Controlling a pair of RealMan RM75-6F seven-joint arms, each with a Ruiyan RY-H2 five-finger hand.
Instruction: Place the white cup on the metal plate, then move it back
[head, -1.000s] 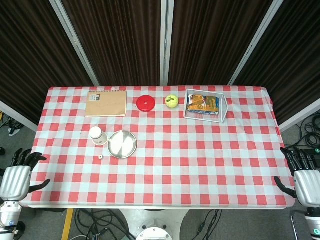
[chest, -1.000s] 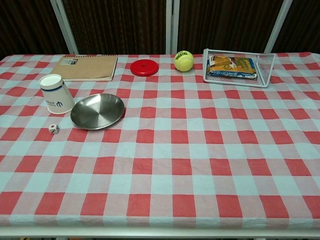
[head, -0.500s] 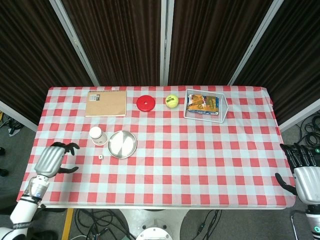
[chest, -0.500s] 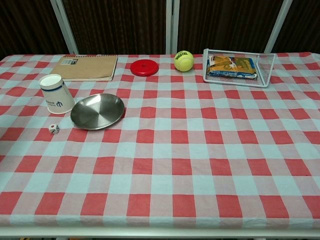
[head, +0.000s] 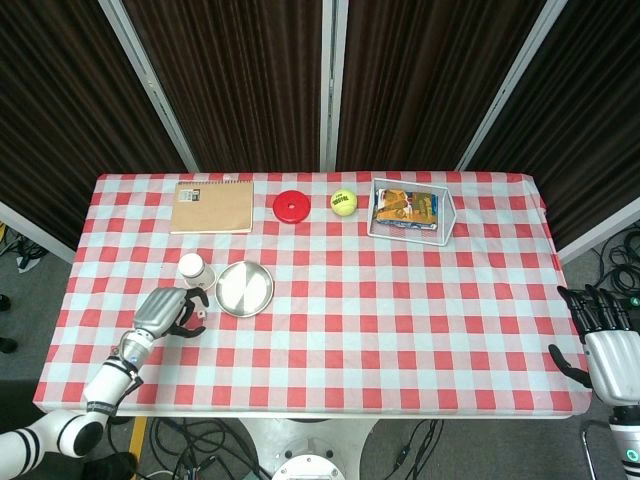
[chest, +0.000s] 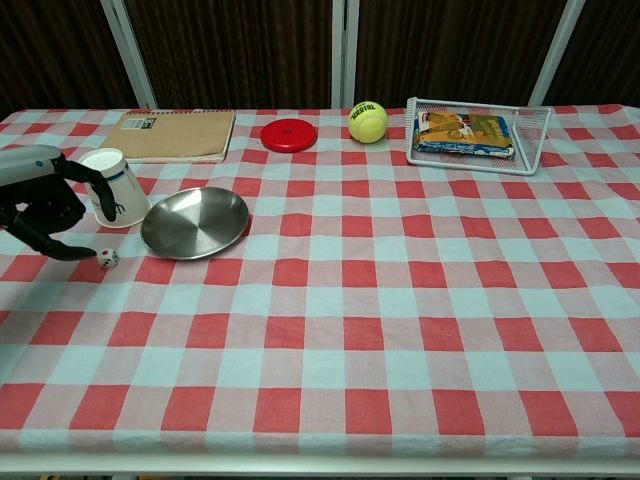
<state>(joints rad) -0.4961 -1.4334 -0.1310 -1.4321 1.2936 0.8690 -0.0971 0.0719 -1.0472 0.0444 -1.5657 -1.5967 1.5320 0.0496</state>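
Note:
The white cup (head: 192, 270) (chest: 116, 188) with a blue logo stands upside down on the checked cloth, just left of the round metal plate (head: 245, 288) (chest: 194, 221). My left hand (head: 165, 312) (chest: 38, 201) hovers close to the cup on its near-left side, fingers spread and curved, holding nothing. One fingertip reaches down near a small white die (head: 201, 316) (chest: 107, 258). My right hand (head: 607, 345) hangs open past the table's right front corner, far from the cup; the chest view does not show it.
Along the far edge lie a brown notebook (head: 212, 206) (chest: 175, 134), a red disc (head: 292, 206) (chest: 289, 134), a yellow tennis ball (head: 344, 202) (chest: 368, 121) and a white wire basket (head: 411, 209) (chest: 474, 133) with a packet inside.
My left hand has swung in from beyond the table's left front corner, over the cloth, up to the cup. The right hand has barely moved. Cup and plate stayed put.

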